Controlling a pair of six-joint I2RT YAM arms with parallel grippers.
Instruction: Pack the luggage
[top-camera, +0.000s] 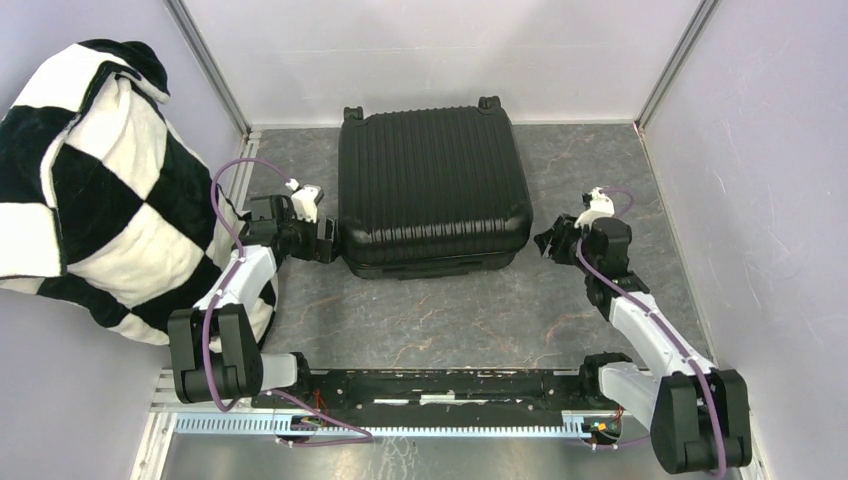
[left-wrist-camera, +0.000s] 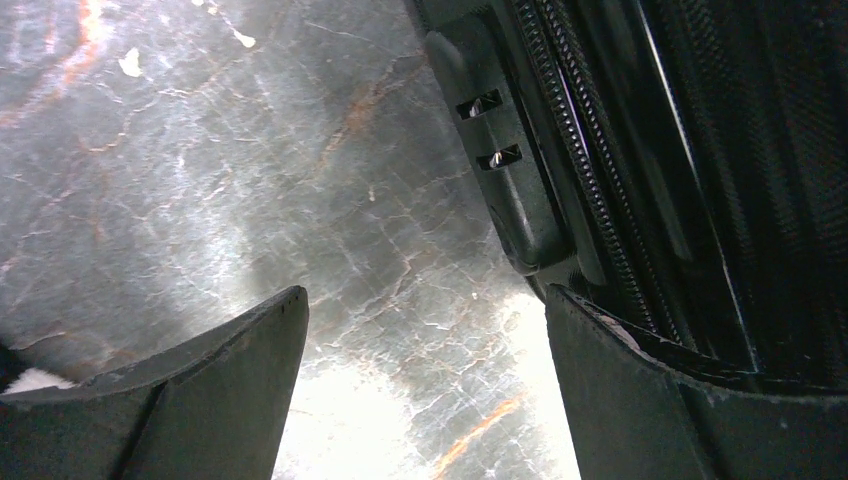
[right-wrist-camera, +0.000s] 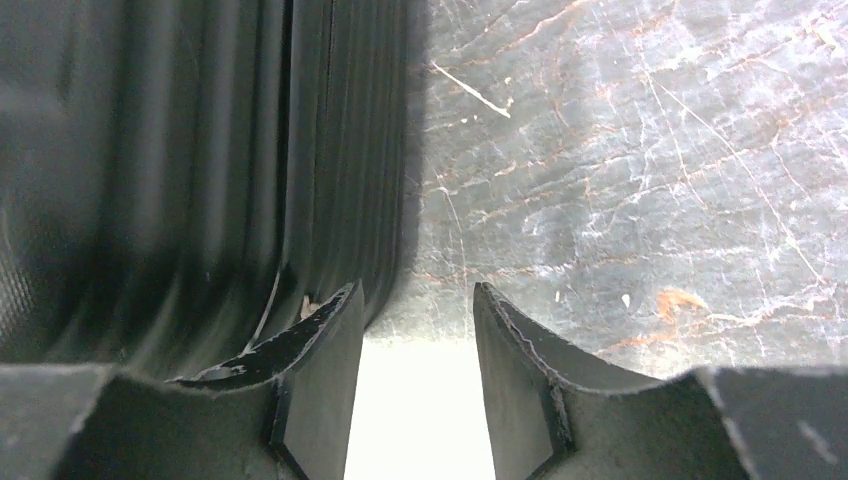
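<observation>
The luggage (top-camera: 432, 185) is a black ribbed hard-shell suitcase lying flat and closed in the middle of the table, caster wheels (top-camera: 353, 113) at its far edge. My left gripper (top-camera: 330, 240) is open and empty beside its near-left corner; in the left wrist view (left-wrist-camera: 425, 305) the right finger sits by the zipper seam (left-wrist-camera: 580, 170). My right gripper (top-camera: 545, 243) is open and empty just right of the near-right corner; in the right wrist view (right-wrist-camera: 415, 295) the ribbed shell (right-wrist-camera: 200, 160) fills the left side, next to the left finger.
A black-and-white checkered blanket (top-camera: 95, 185) is heaped against the left wall, behind my left arm. Grey marbled table (top-camera: 450, 310) runs in front of the suitcase. Walls enclose the left, back and right sides.
</observation>
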